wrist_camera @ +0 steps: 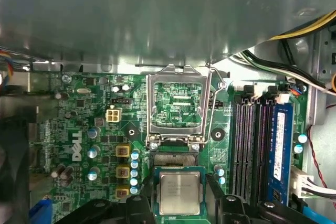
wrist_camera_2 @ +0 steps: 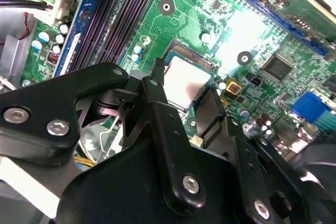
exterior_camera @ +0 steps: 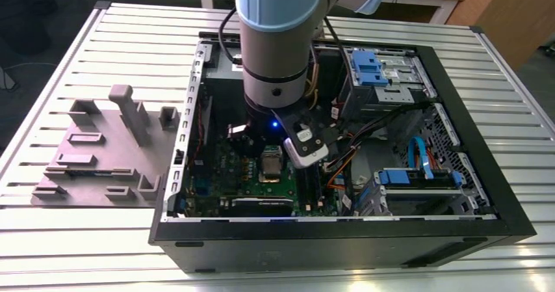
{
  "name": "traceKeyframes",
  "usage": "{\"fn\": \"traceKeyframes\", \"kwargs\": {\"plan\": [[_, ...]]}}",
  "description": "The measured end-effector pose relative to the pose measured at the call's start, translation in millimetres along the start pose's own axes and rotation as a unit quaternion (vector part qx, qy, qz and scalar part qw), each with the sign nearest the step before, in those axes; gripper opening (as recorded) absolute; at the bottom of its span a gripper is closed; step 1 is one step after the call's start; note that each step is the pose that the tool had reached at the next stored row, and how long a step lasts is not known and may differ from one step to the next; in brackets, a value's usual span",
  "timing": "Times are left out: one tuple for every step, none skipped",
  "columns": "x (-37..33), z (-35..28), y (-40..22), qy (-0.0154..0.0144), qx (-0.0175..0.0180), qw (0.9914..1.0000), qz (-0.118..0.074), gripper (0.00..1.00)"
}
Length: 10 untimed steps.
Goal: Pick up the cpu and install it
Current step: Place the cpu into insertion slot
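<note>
cpu: a silvery square with a greenish rim, caught between the two fingertips over the socket. A strip of the socket's contact field is bare just past it. I cannot tell whether it is seated.
desk: slatted metal, under the pincer and everything else.
computer case: black, lying open side up, its walls all around the pincer.
arm: a pale grey and blue column that reaches straight down into the case and carries the pincer at its low end.
grey holder: a moulded tray with slots and posts, outside the case and well apart from the pincer, toward the exterior view's left.
motherboard: green, directly below the pincer.
memory sticks: long and dark, in a row near one side of the pincer.
socket frame: a metal load plate swung open, just beyond the fingertips.
pincer: closed on the cpu, its black fingers pressed against two opposite edges of the chip.
</note>
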<state>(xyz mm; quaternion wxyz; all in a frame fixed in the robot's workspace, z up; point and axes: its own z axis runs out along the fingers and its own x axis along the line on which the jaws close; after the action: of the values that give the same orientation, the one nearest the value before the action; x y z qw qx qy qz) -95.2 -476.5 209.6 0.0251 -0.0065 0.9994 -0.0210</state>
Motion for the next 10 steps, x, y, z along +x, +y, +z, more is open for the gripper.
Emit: {"fn": "traceKeyframes", "kwargs": {"plan": [[0.0, 1.2, 0.0, -0.0008, 0.0, 1.0, 0.0, 0.47], [0.1, 1.9, 0.1, -0.0012, 0.0, 1.0, 0.0, 0.47], [0.1, 2.5, 0.1, -0.0015, 0.0, 1.0, 0.0, 0.47], [0.1, 2.7, 0.0, -0.0015, 0.0001, 1.0, 0.0, 0.47], [0.1, 2.7, 0.1, -0.0015, 0.0002, 1.0, 0.0, 0.47], [0.1, 3.1, 0.1, -0.0016, 0.0001, 1.0, 0.0, 0.47], [0.1, 3.7, 0.2, -0.0019, -0.0001, 1.0, 0.0, 0.47], [0.3, 4.5, 0.2, -0.0025, 0.0, 1.0, 0.0, 0.47], [0.5, 5.3, 0.3, -0.0036, 0.0, 0.99999, 0.0, 0.47], [0.6, 6.0, 0.2, -0.0044, 0.0001, 0.99999, 0.0, 0.47]]}}
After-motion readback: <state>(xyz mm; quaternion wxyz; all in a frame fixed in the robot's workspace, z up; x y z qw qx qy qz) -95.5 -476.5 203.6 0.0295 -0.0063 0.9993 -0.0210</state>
